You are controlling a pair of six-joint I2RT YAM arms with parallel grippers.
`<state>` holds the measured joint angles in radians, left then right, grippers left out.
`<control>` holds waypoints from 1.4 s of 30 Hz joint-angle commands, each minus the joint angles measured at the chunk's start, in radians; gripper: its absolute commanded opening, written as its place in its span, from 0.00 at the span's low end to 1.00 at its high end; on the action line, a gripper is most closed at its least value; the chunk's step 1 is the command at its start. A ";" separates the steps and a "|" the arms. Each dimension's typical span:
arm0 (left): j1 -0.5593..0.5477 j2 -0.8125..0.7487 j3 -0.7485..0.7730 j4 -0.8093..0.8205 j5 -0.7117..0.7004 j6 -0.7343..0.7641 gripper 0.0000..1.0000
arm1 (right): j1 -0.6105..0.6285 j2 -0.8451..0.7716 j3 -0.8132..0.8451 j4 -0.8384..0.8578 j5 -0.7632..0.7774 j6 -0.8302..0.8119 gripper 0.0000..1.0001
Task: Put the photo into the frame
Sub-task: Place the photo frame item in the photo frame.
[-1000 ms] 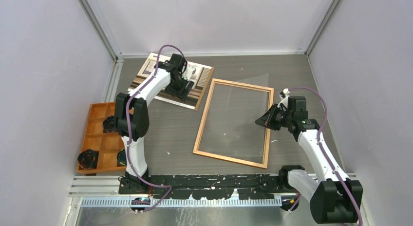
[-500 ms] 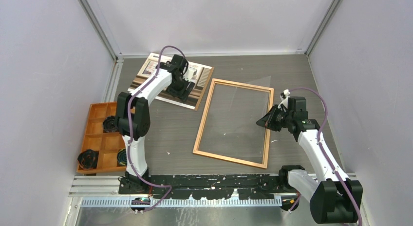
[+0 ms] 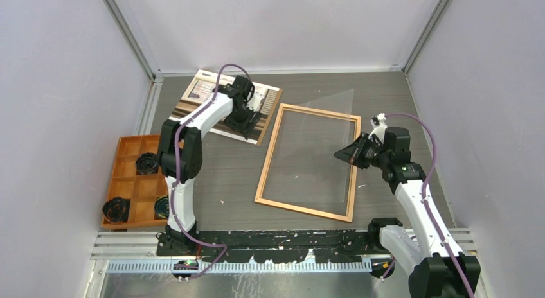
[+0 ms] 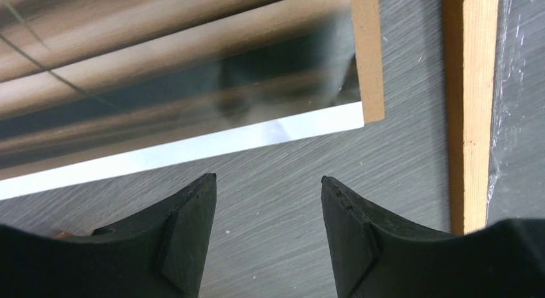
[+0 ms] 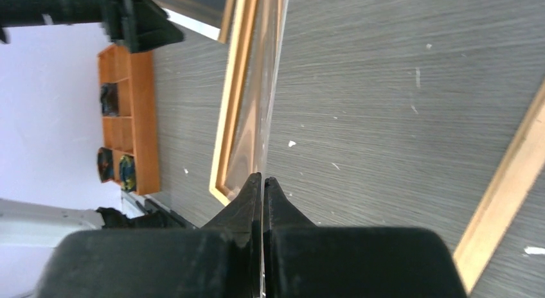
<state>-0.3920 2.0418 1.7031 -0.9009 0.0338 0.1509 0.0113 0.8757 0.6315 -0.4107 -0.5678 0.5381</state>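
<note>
The photo (image 3: 204, 92) lies face up at the back left, on a brown fibreboard (image 4: 367, 54) that sticks out past its right edge. My left gripper (image 3: 247, 121) hovers open and empty just off the photo's (image 4: 160, 67) near right corner, with its fingertips (image 4: 204, 182) over bare table. The frame (image 3: 270, 158) lies flat mid-table; one of its rails (image 4: 472, 105) runs along the right of the left wrist view. My right gripper (image 3: 350, 154) is shut on the edge of a clear pane (image 5: 268, 86) and holds it tilted up over the frame's right rail (image 5: 508, 189).
An orange compartment tray (image 3: 126, 182) with black items sits at the left edge, also in the right wrist view (image 5: 138, 118). White walls close in the table on three sides. A black rail (image 3: 283, 239) runs along the near edge.
My left gripper has barely moved, still by the photo's near right corner. My right arm has lifted and shifted slightly with the clear pane in it.
</note>
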 commanded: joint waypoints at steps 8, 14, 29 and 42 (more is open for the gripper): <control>-0.068 0.034 -0.091 0.125 -0.006 0.001 0.62 | 0.003 -0.027 -0.021 0.234 -0.148 0.127 0.01; -0.101 0.036 -0.140 0.159 -0.003 -0.010 0.61 | 0.003 -0.014 -0.032 0.317 -0.181 0.181 0.01; -0.169 0.005 -0.224 0.185 0.058 -0.033 0.61 | 0.003 0.006 -0.070 0.406 -0.221 0.234 0.01; -0.190 -0.014 -0.252 0.186 0.104 -0.045 0.61 | 0.003 0.029 -0.070 0.484 -0.218 0.289 0.01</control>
<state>-0.5686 2.0350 1.4830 -0.7063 0.0570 0.1329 0.0120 0.9108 0.5549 -0.0128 -0.7761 0.8135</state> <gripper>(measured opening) 0.610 0.021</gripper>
